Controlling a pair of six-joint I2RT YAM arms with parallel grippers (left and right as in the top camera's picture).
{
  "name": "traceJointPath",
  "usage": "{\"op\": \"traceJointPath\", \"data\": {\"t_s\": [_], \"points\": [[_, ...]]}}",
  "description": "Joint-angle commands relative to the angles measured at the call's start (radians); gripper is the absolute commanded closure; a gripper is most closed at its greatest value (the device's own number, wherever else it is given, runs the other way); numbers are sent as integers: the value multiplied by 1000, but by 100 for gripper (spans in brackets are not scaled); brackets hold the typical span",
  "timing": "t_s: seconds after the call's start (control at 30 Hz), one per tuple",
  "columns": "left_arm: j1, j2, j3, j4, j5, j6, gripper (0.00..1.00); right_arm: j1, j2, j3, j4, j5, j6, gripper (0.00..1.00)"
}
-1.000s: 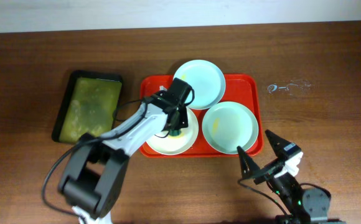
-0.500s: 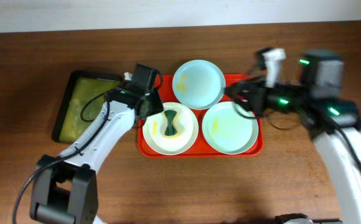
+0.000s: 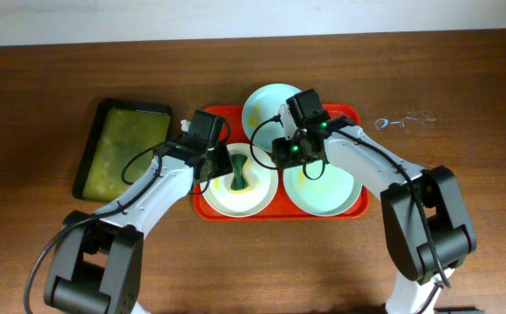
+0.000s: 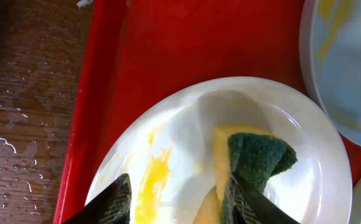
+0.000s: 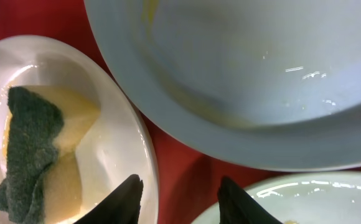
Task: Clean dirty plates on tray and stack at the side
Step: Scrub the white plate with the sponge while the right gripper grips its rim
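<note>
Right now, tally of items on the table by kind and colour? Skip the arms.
White plate: 1
Mint-blue plates: 2
Red tray: 1
Dark tray: 1
Sponge: 1
Total: 6

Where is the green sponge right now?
In the overhead view the sponge lies on the white plate, in the left half of the red tray, with a pale blue plate just to its right.
</note>
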State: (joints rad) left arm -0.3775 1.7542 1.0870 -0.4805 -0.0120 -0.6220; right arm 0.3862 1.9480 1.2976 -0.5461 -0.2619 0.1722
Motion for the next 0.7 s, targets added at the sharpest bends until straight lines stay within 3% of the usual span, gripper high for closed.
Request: {"op": "traceJointPath", "data": {"t_s": [0.0, 0.23, 0.33, 0.37, 0.47, 0.53, 0.63, 0.67], "points": [[-1, 14, -9, 13, -9, 0, 54, 21, 25, -6, 5, 5, -12, 59], [-3, 15, -10, 12, -6, 1, 57, 65, 42, -8, -28, 21, -51, 62], [-38, 15, -24, 24, 18, 1, 45, 64, 72, -17, -21, 35, -51, 74], [-53, 15, -24, 28, 41, 1, 46, 64, 80, -17, -18, 35, -51, 78], [-114, 62, -24, 34, 43, -47, 49, 64, 84, -16, -14, 35, -51, 78], [-133, 94, -24, 61, 48, -47, 46, 64, 84, -16, -14, 35, -51, 78], [-133, 95, -24, 65, 40, -43, 65, 64, 84, -16, -14, 35, -51, 78], [-133, 96, -24, 65, 11, -44, 76, 64, 84, -16, -14, 35, -51, 78]]}}
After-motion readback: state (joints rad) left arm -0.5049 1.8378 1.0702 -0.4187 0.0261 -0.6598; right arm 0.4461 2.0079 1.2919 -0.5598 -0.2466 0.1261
